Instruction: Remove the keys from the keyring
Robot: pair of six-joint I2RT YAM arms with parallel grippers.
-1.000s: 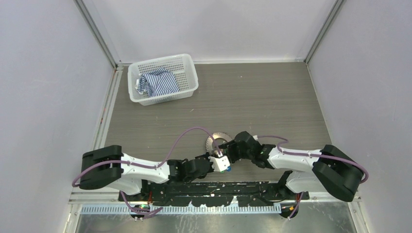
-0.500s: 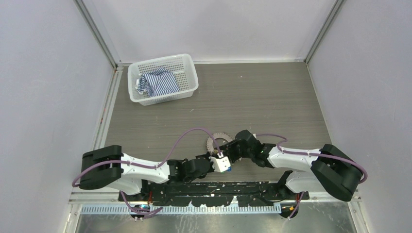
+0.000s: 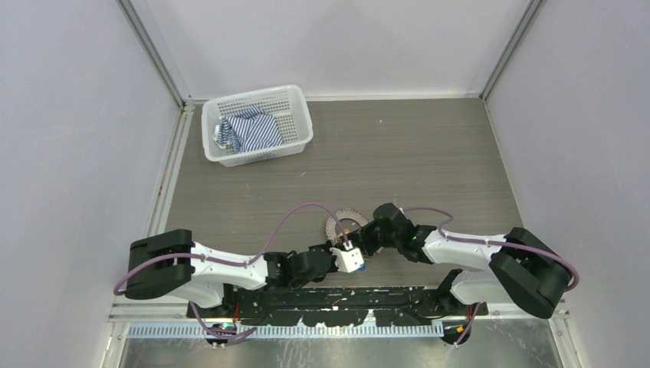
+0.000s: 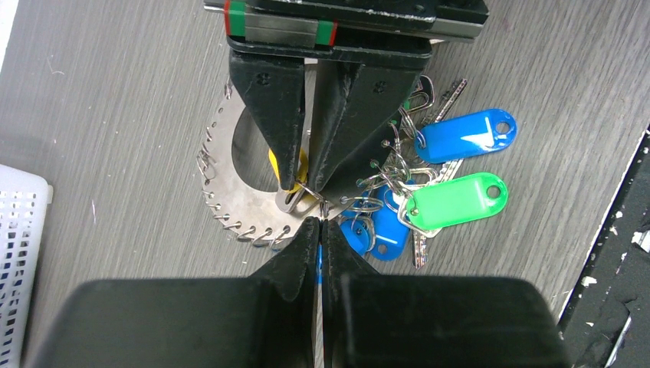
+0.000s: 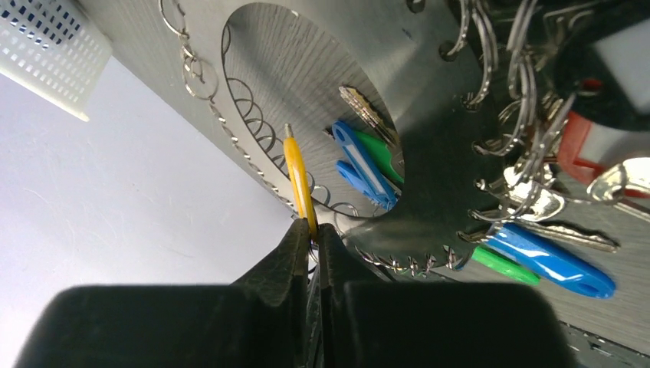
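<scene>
The keyring (image 3: pixel 339 221) is a flat metal disc (image 4: pixel 244 201) with a big hole and small split rings round its rim. It stands tilted off the table between the two arms. My left gripper (image 4: pixel 320 222) is shut on its near edge (image 4: pixel 325 208). Keys with blue (image 4: pixel 463 135) and green (image 4: pixel 455 199) tags hang bunched at its right side. My right gripper (image 5: pixel 315 227) comes in opposite the left one, with its fingers (image 4: pixel 285 130) closed on a yellow-tagged key (image 5: pixel 297 179) that hangs in the disc's hole. In the top view the right gripper (image 3: pixel 360 234) meets the left gripper (image 3: pixel 343 241) at the ring.
A white mesh basket (image 3: pixel 295 103) holding a striped blue cloth (image 3: pixel 249 130) stands at the far left of the table; its corner (image 4: pixel 19 253) shows in the left wrist view. The black base rail (image 3: pixel 337 295) runs along the near edge, just behind both grippers.
My right gripper's jaws have closed from wide apart onto the yellow tag. The left arm and the keyring have held still.
</scene>
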